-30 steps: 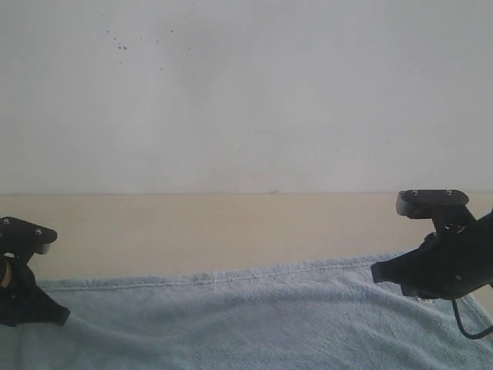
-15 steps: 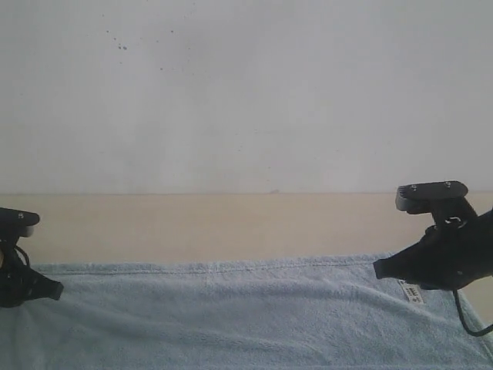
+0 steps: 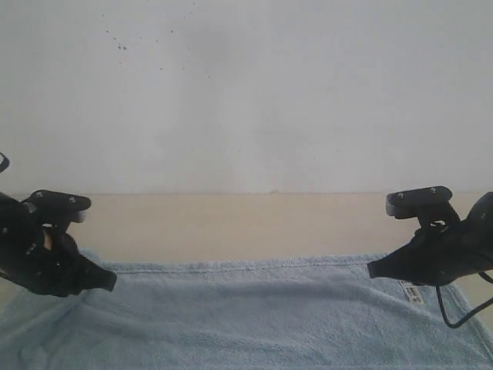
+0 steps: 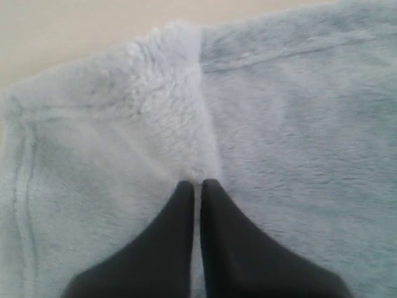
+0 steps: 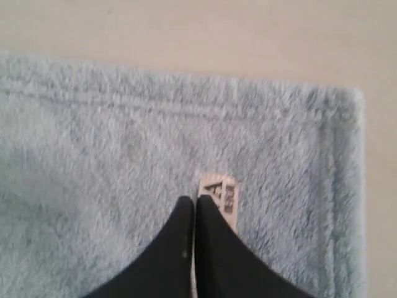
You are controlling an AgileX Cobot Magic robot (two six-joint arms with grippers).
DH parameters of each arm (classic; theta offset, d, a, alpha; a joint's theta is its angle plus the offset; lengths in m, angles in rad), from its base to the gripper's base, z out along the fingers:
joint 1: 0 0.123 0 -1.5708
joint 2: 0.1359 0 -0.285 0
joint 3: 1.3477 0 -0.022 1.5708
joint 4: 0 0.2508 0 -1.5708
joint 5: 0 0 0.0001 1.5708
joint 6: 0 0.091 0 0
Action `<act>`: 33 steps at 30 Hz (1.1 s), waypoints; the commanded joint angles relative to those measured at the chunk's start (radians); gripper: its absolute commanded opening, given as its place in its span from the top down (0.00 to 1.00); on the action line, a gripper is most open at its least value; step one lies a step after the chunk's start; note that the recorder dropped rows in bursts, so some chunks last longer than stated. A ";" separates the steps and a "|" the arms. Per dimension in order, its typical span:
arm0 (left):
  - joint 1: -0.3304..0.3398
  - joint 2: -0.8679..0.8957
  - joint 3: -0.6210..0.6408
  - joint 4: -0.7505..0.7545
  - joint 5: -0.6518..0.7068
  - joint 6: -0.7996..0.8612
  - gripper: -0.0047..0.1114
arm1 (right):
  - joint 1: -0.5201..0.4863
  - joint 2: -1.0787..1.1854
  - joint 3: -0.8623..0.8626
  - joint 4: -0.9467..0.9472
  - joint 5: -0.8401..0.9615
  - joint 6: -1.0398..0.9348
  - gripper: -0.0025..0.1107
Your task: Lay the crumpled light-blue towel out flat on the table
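The light-blue towel (image 3: 254,316) lies spread across the near part of the beige table (image 3: 231,227), its far hem running straight. At the left corner a fold rises as a fluffy ridge (image 4: 180,99). My left gripper (image 3: 112,282) is shut on the towel (image 4: 298,124) at the foot of that ridge, fingertips (image 4: 197,183) pressed together. My right gripper (image 3: 371,270) hovers over the towel's right corner, shut, nothing visibly held. In the right wrist view its tips (image 5: 195,198) sit just beside the white label (image 5: 224,191) on flat towel (image 5: 93,155). The label (image 3: 412,293) also shows in the exterior view.
A white wall (image 3: 246,92) stands behind the table's far edge. Bare tabletop (image 5: 186,31) stretches beyond the towel's far hem and past its right edge. A black cable (image 3: 462,312) hangs from the right arm.
The left gripper has swung in from the far left edge, up and to the right, bunching the towel's left corner. The right gripper has shifted slightly; the label came into view.
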 commanded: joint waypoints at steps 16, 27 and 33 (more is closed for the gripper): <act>-0.106 -0.113 0.014 -0.021 0.076 0.059 0.92 | -0.085 0.133 -0.075 -0.003 -0.045 -0.028 0.98; -0.106 -0.113 0.014 -0.021 0.072 0.059 0.92 | -0.145 0.260 -0.259 -0.003 0.153 -0.015 0.98; -0.106 -0.113 0.014 -0.025 0.062 0.059 0.92 | -0.250 0.265 -0.262 -0.005 0.202 0.089 0.98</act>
